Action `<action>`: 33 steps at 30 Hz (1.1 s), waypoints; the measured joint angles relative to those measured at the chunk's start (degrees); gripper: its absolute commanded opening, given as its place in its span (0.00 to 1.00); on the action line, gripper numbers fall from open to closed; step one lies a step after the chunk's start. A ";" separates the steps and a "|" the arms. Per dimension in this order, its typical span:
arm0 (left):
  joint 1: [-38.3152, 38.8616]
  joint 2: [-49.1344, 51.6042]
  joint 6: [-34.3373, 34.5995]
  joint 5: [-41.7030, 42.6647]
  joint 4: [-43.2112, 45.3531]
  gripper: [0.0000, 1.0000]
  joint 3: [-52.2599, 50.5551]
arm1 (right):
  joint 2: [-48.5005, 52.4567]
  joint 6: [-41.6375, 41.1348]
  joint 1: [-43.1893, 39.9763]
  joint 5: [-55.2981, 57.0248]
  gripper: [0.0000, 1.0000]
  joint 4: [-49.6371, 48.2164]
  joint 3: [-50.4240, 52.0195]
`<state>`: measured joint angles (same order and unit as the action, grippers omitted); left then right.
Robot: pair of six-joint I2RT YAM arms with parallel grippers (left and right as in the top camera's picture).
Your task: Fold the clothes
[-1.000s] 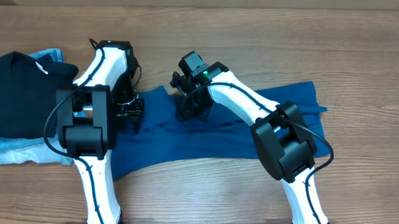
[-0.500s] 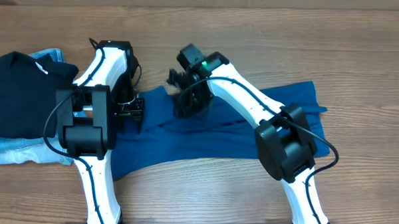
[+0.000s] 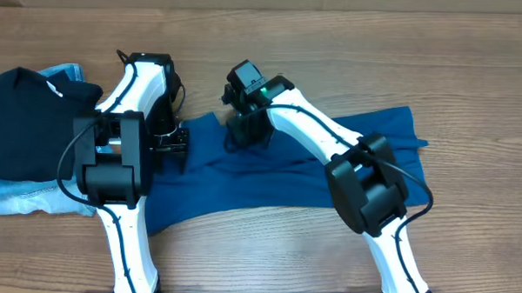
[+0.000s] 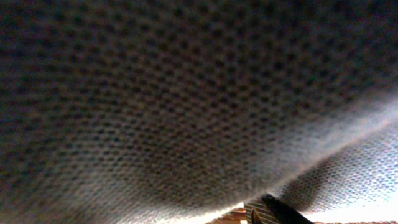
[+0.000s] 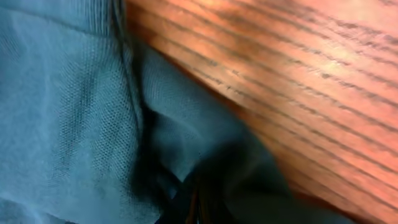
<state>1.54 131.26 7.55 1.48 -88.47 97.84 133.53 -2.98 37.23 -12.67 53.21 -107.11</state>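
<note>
The wooden table (image 3: 334, 45) lies under everything I reach. Across its middle lies the blue shirt (image 3: 277, 177), spread in a long, creased band from beside my left arm out to the far right, with its lower edge curving and its right end coming to an uneven point. At the table's left side sits a black garment (image 3: 22, 121), folded into a pile. It rests on a pair of light jeans (image 3: 15, 201), whose denim shows above and below it. My left arm (image 3: 112, 172) covers the gap between that pile and the shirt, so I cannot tell whether they touch. That arm runs up the left side and doubles back, putting my left hand (image 3: 170, 145) down at the shirt's upper left corner. My right arm (image 3: 364, 189) crosses over the shirt from the lower right, and my right hand (image 3: 244, 133) sits at the shirt's top edge, left of the middle and near my left hand. My right hand is clenched; from its wrist I see the cloth drawn in folds toward my fingers, with bare wood just beside it, so I am grasping the shirt's edge. From my left wrist I see only knit fabric pressed close and blurred, with a dark tip at the bottom, so I cannot tell whether that hand is released or grasping
</note>
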 measured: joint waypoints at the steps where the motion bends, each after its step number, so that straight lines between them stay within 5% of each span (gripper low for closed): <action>1: 0.00 0.00 0.00 0.00 0.00 0.51 0.00 | 0.00 0.00 0.44 -0.04 0.04 -1.62 1.16; 16: 0.00 0.00 0.00 0.00 0.22 0.52 0.00 | 0.02 2.75 0.17 -7.45 0.10 7.32 2.32; 26: 0.00 0.00 0.00 0.00 0.31 0.52 0.00 | 0.15 2.89 -2.69 -8.79 0.10 14.62 -7.98; 33: 0.00 0.00 0.00 0.00 0.31 0.52 0.00 | 0.15 2.95 0.44 -8.28 0.10 9.81 -6.40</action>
<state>1.54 131.26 7.55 1.48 -88.16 97.84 133.69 -0.03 37.67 -20.95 63.02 -113.51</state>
